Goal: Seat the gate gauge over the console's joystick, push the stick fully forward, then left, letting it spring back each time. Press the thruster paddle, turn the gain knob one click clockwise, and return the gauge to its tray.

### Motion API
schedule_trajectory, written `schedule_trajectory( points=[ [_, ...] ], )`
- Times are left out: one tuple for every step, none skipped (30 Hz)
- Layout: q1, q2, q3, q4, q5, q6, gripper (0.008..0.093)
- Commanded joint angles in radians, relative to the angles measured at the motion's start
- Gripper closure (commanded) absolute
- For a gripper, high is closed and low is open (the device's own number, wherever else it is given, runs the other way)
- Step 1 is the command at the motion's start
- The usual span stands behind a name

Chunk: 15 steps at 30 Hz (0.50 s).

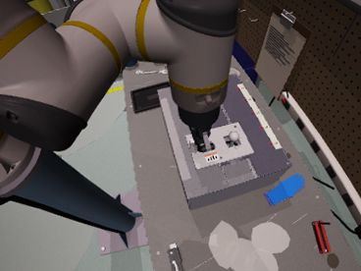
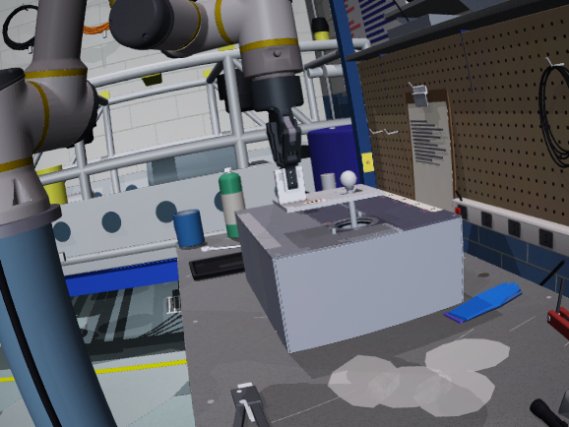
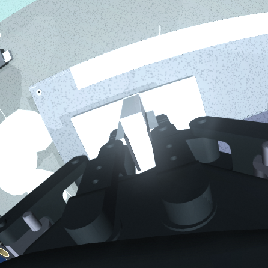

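Observation:
The gate gauge [image 1: 219,145] [image 2: 327,197] is a flat white plate with an upright handle tab [image 3: 136,132]. It hangs level above the grey console [image 1: 224,141] [image 2: 354,265]. The joystick [image 1: 233,136] [image 2: 349,178] passes up through the plate's opening, and its white ball stands above the plate. The plate sits well above the stick's base ring. The black tray [image 1: 146,97] [image 2: 216,267] lies on the bench to the console's left. My gripper [image 1: 202,146] [image 2: 290,172] [image 3: 136,141] reaches straight down and is closed on the gauge's handle tab.
Behind the console a pegboard wall [image 2: 492,123] carries a clipboard [image 1: 281,50]. A green bottle [image 2: 231,201] and a blue can [image 2: 189,227] stand at the bench's far left. A blue glove [image 1: 285,188] and a red tool [image 1: 321,236] lie right of the console.

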Motion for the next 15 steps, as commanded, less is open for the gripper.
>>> schedule_trajectory(
  points=[
    [0.0,0.008,0.0,-0.011,0.0,0.0,0.0934],
    [0.0,0.017,0.001,-0.022,0.0,0.0,0.0934],
    [0.0,0.025,0.002,-0.031,0.0,0.0,0.0934],
    [0.0,0.031,0.002,-0.038,0.0,0.0,0.0934],
    [0.0,0.035,0.003,-0.042,0.0,0.0,0.0934],
    [0.0,0.037,0.003,-0.045,0.0,0.0,0.0934],
    [0.0,0.038,0.003,-0.047,0.0,0.0,0.0934],
    [0.0,0.038,0.003,-0.047,0.0,0.0,0.0934],
    [0.0,0.038,0.003,-0.047,0.0,0.0,0.0934],
    [0.0,0.039,0.003,-0.048,0.0,0.0,0.0934],
    [0.0,0.039,0.003,-0.048,0.0,0.0,0.0934],
    [0.0,0.04,0.004,-0.049,0.0,0.0,0.0934],
    [0.0,0.04,0.004,-0.05,0.0,0.0,0.0934],
    [0.0,0.042,0.004,-0.051,0.0,0.0,0.0934],
    [0.0,0.043,0.004,-0.053,0.0,0.0,0.0934]
  ],
)
